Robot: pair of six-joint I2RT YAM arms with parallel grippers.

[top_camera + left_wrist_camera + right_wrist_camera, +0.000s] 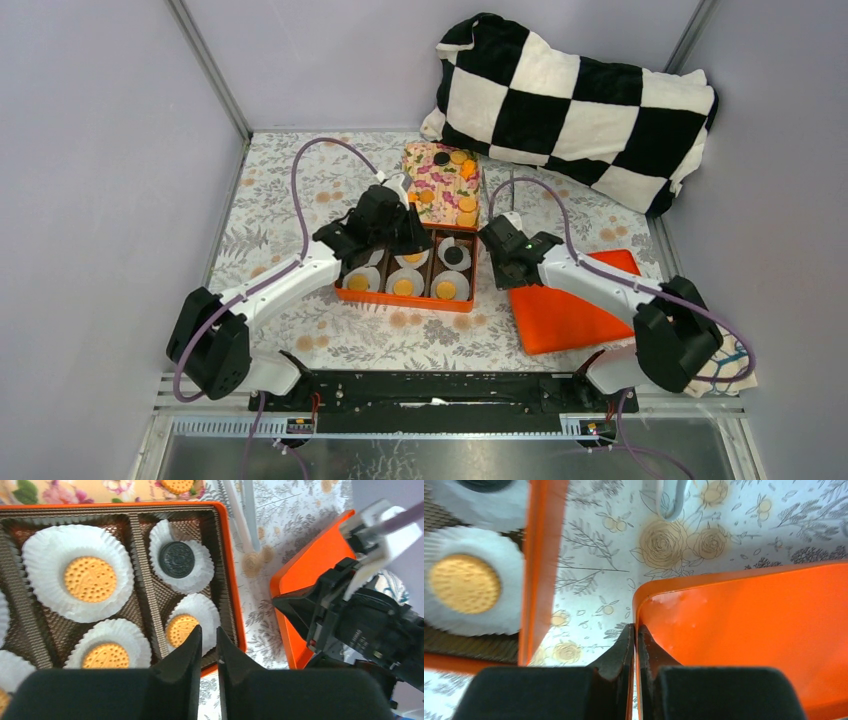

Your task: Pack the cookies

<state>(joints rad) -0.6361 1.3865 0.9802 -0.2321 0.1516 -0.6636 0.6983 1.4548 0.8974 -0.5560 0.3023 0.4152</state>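
An orange box point(400, 299) with a brown liner holds white paper cups, each with one of the cookies point(90, 579); most are golden and one is black point(176, 560). More cookies point(465, 205) lie on the floral tray point(430, 165) behind it. My left gripper point(208, 632) hovers over the box's right side point(412, 243), jaws slightly apart with nothing between them. My right gripper point(635, 630) is shut on the left rim of the orange lid point(749, 625), which lies right of the box point(570, 310).
A black-and-white checkered pillow point(570, 100) fills the back right corner. A white tong-like tool point(242, 515) lies on the floral cloth between tray and lid. Grey walls close in on both sides. A patterned cloth point(735, 365) sits by the right arm's base.
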